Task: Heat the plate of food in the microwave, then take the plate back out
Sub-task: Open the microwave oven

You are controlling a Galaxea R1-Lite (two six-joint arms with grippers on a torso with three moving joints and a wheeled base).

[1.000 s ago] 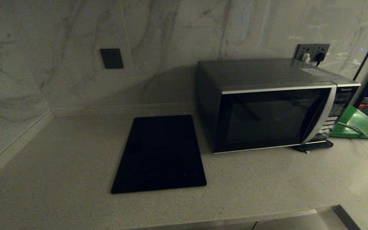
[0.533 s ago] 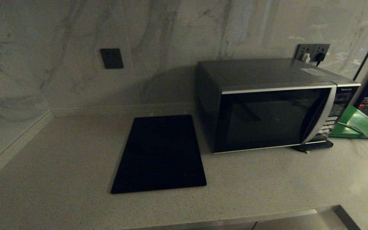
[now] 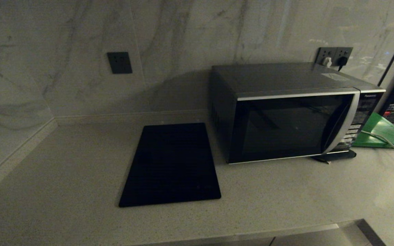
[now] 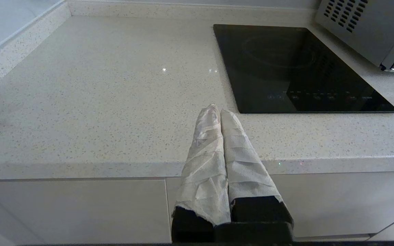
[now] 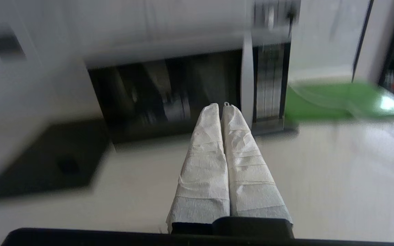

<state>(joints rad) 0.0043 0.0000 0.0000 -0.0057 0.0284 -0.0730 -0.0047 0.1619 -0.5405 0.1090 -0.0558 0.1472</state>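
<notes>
While your head view matches the earlier frames, microwave (image 3: 286, 112) door closed on the bench (image 3: 63, 171) beside the cooktop (image 3: 171, 165), only the wrist views show arms. Right pincer (image 5: 220, 105) clenched, empty, facing the microwave. Left pincer (image 4: 217, 108) clenched at the bench edge. Plate unseen.

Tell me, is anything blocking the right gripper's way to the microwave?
Nothing visible. The right gripper, shut and empty, points at the microwave across bare countertop. The microwave's door is closed, and no plate of food is in view.
</notes>
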